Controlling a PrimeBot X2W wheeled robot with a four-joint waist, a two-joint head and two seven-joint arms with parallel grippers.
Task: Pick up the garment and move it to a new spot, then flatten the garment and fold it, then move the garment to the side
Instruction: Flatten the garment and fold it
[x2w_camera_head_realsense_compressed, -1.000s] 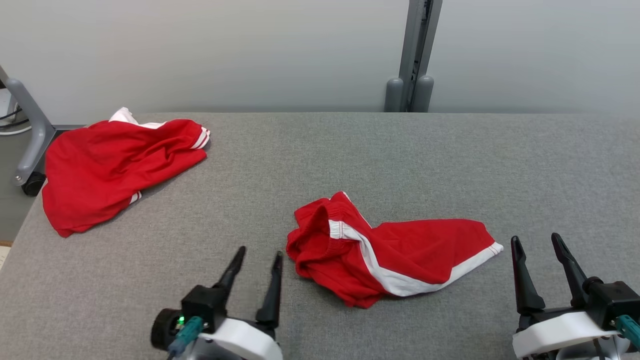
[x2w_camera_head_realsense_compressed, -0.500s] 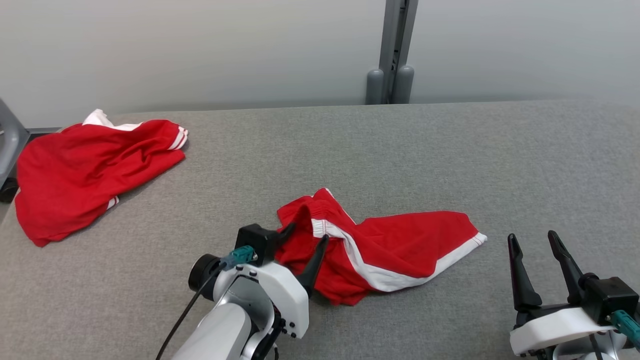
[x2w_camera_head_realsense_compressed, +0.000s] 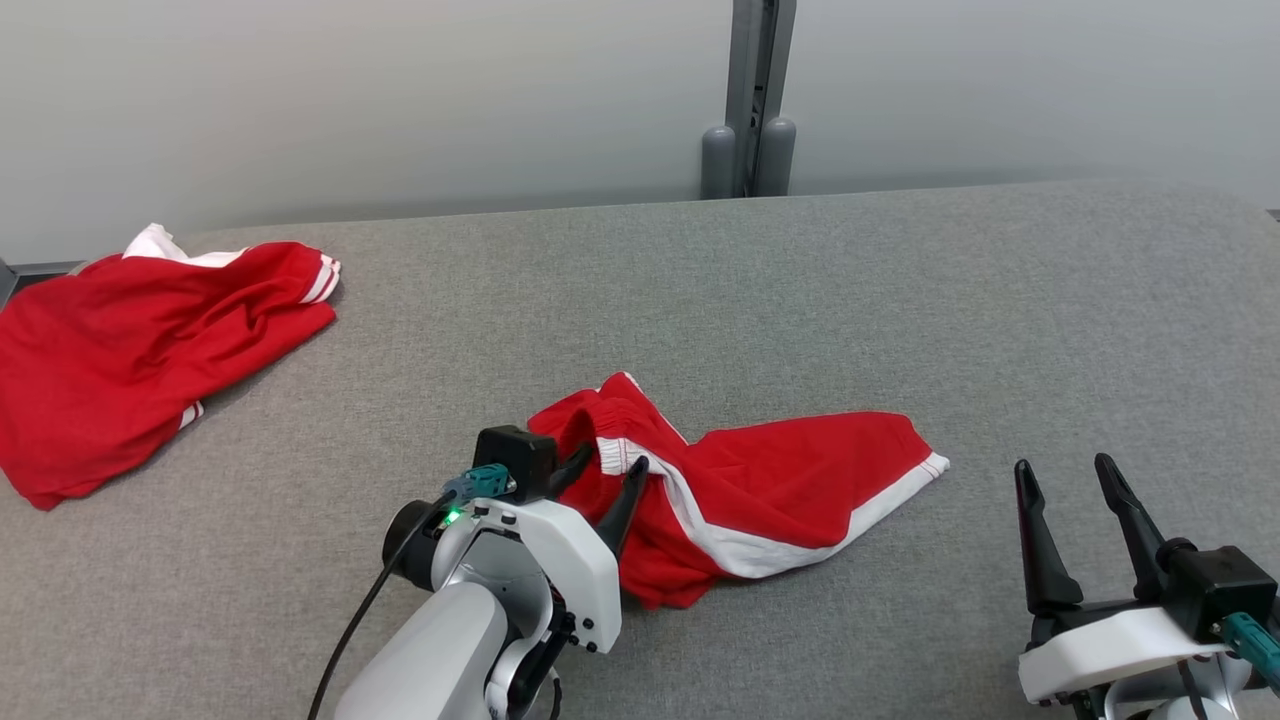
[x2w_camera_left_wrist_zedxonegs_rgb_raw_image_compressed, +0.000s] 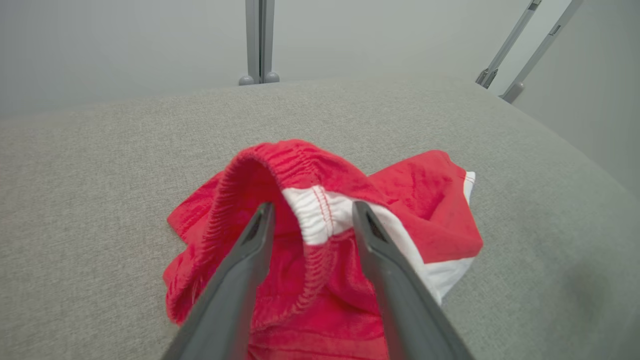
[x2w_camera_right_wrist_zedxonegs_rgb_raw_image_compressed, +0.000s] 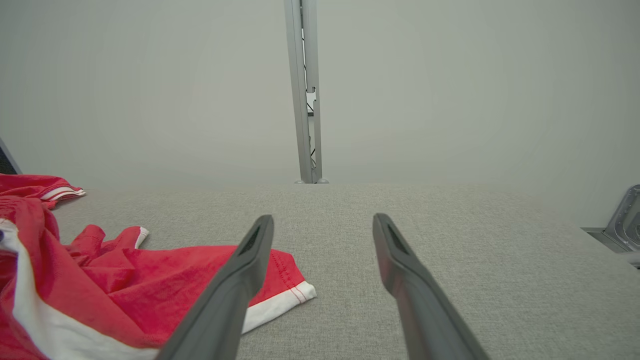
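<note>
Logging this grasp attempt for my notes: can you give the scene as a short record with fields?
surface: grey padded table
target garment: red shorts with white trim, crumpled, near centre
other garment: red shirt, far left
left tool: open, astride the shorts' waistband
right tool: open, empty, apart from the shorts
</note>
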